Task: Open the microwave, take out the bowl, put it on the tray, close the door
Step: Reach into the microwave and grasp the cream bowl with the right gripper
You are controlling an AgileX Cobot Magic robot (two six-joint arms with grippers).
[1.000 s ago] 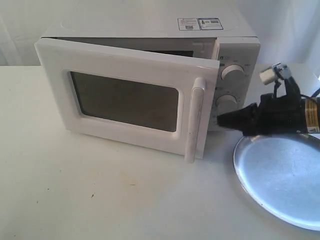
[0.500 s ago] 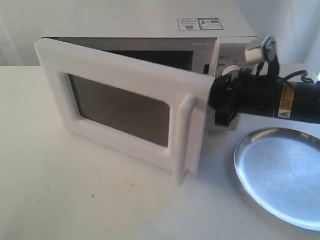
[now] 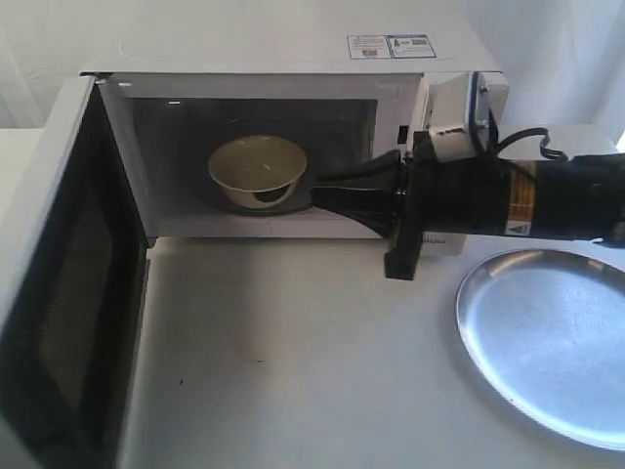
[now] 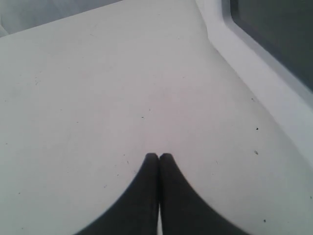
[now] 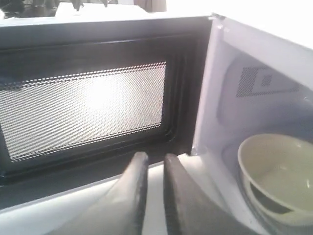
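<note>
The white microwave [image 3: 293,44] stands at the back with its door [image 3: 68,293] swung wide to the left, black mesh inner side [image 5: 83,107] showing. The cream bowl [image 3: 258,164] sits upright inside the cavity, also seen in the right wrist view [image 5: 279,171]. My right gripper [image 3: 317,191] hovers at the cavity mouth just right of the bowl, not touching it; a narrow gap parts its fingers [image 5: 152,157] and nothing is between them. The silver tray [image 3: 547,342] lies at the right, under that arm. My left gripper [image 4: 159,156] is shut and holds nothing, above the table beside the door's outer face [image 4: 274,54].
The white table [image 3: 293,342] stretches in front of the microwave between the open door and the tray. The control panel with its dials is mostly hidden behind the right arm. A white curtain forms the backdrop.
The door has swung from slightly ajar to fully open at the left, uncovering the bowl. My right arm moved left from above the tray to the cavity mouth.
</note>
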